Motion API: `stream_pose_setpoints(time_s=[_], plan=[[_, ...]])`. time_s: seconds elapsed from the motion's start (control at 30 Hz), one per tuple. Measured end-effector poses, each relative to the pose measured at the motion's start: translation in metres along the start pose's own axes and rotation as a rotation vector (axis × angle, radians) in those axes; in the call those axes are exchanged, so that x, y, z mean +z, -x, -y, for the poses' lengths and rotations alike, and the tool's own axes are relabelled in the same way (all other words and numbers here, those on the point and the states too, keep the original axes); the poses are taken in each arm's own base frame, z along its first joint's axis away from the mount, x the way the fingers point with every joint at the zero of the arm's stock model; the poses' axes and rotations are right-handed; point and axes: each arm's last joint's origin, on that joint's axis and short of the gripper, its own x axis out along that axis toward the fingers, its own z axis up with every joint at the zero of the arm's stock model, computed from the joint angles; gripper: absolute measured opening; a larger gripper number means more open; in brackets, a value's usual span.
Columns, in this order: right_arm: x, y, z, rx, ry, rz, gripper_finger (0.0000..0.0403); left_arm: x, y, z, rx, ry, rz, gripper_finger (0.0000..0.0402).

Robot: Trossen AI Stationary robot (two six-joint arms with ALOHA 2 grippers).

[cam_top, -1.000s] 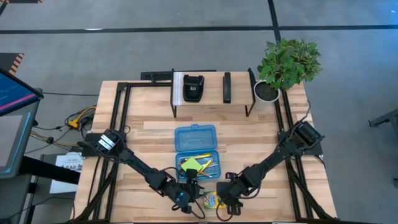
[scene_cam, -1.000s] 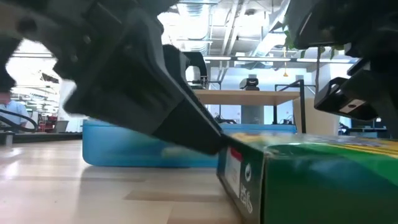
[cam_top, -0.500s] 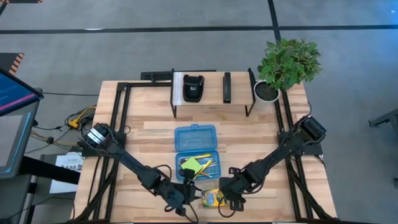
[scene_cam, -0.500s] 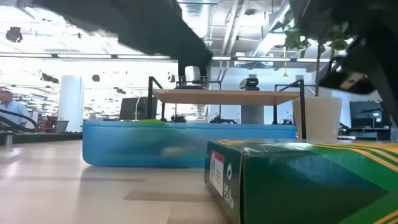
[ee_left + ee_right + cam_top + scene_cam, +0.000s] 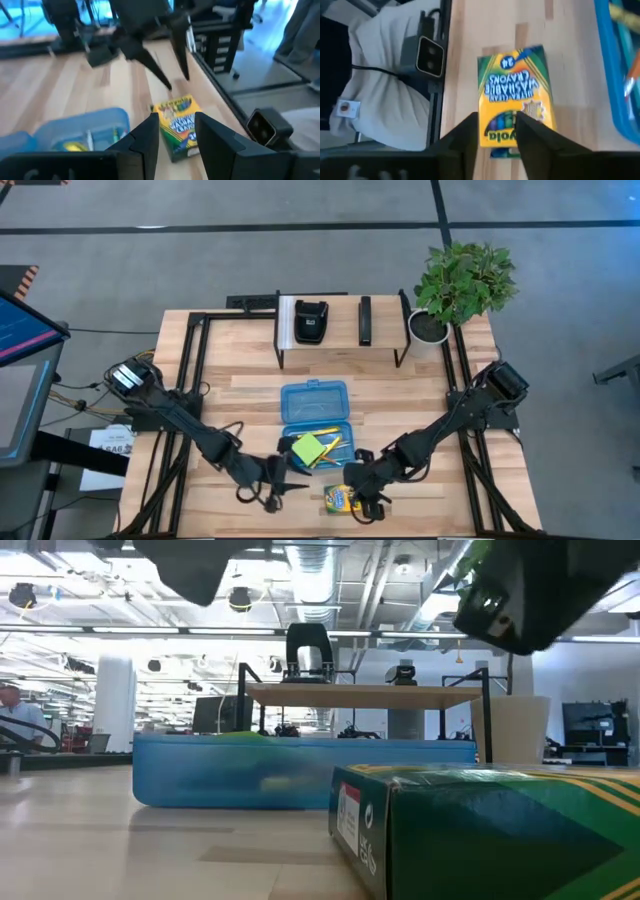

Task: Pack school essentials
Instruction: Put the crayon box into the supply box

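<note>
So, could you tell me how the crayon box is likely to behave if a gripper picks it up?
The crayon box lies flat on the table, so it probably won't roll or tip. It looks like thin printed card, likely light but dentable under a hard squeeze. Its glossy faces may be a little slippery.

Robotics lab — framed wooden table (image 5: 250, 385), open industrial ceiling (image 5: 330, 580), rows of workstations (image 5: 60, 735)

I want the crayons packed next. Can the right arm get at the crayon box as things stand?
Probably yes. The crayon box lies flat on bare table beside the blue case, and the right gripper hovers just over it with nothing between.
</note>
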Motion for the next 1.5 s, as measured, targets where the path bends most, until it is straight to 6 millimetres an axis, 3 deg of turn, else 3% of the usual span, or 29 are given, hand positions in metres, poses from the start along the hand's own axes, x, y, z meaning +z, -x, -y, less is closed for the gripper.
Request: stream_pose_setpoints(time_s=[0.3,0.57,0.67,0.83,1.03,1.27,1.5], plan=[[0.003,-0.014,-0.001,0.026,0.110,0.067,0.0277,0.028,0.032,-0.011,-0.033,-0.037,0.157,0.0114],[-0.001,-0.029,0.003,0.002,0.119,0.053,0.0343,0.049,0.049,-0.022,-0.014,-0.072,0.232,0.0114],[0.000,-0.029,0.003,0.002,0.121,0.054,0.0362,0.044,0.047,-0.023,-0.027,-0.068,0.186,0.0114],[0.001,-0.028,0.005,-0.005,0.134,0.056,0.0371,0.032,0.038,-0.021,-0.053,-0.029,0.112,0.0114],[-0.005,-0.029,0.009,-0.044,0.109,-0.008,0.0355,0.014,0.023,-0.014,-0.139,0.005,0.042,0.0114],[-0.022,-0.023,0.011,-0.131,0.039,-0.156,0.0331,-0.022,-0.018,0.001,-0.206,0.026,-0.047,0.0114],[-0.045,-0.017,0.008,-0.229,-0.030,-0.297,0.0318,-0.045,-0.054,0.013,-0.211,0.026,-0.138,0.0114]])
